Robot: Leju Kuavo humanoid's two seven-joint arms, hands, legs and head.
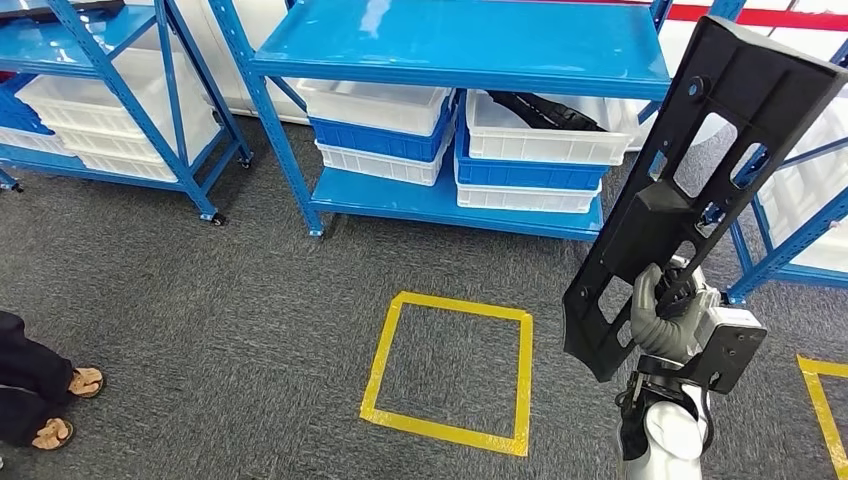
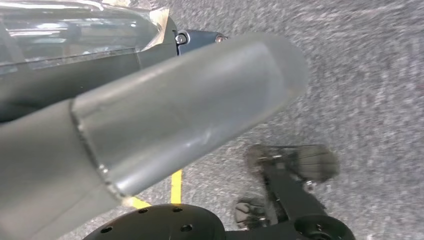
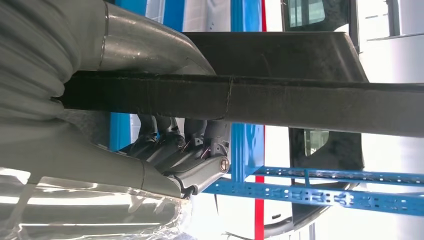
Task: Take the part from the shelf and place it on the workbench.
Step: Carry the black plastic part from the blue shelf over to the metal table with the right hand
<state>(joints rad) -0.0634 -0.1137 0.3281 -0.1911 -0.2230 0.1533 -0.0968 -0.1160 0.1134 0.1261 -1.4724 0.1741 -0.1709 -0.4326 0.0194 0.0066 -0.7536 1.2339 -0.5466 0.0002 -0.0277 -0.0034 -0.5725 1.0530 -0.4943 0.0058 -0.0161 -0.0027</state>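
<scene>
Feet (image 1: 72,405) in sandals and a dark trouser leg of a person show at the lower left edge of the head view, on grey carpet (image 1: 200,320). Upper left stands a blue shelf rack (image 1: 130,100) on castors carrying white bins. Centre top, a second blue shelf (image 1: 460,50) holds stacked white and blue bins (image 1: 380,135) on its lower level; one white bin (image 1: 545,125) on the right of that level contains dark parts. Below the shelf, a yellow tape square (image 1: 450,372) marks the carpet at lower centre. On the right side of the frame, the right robot hand (image 1: 668,315) clamps its grey thumb and dark fingers around the lower portion of the part (image 1: 700,170), a long black flat panel with cut-out openings, held up off the floor and tilted so its top leans toward the upper right corner. In the right wrist view the fingers (image 3: 185,140) curl against the part's underside, thumb over its edge. In the left wrist view the left robot hand's (image 2: 165,110) thick grey thumb hangs over the carpet; whether its fingers are spread or curled cannot be told
</scene>
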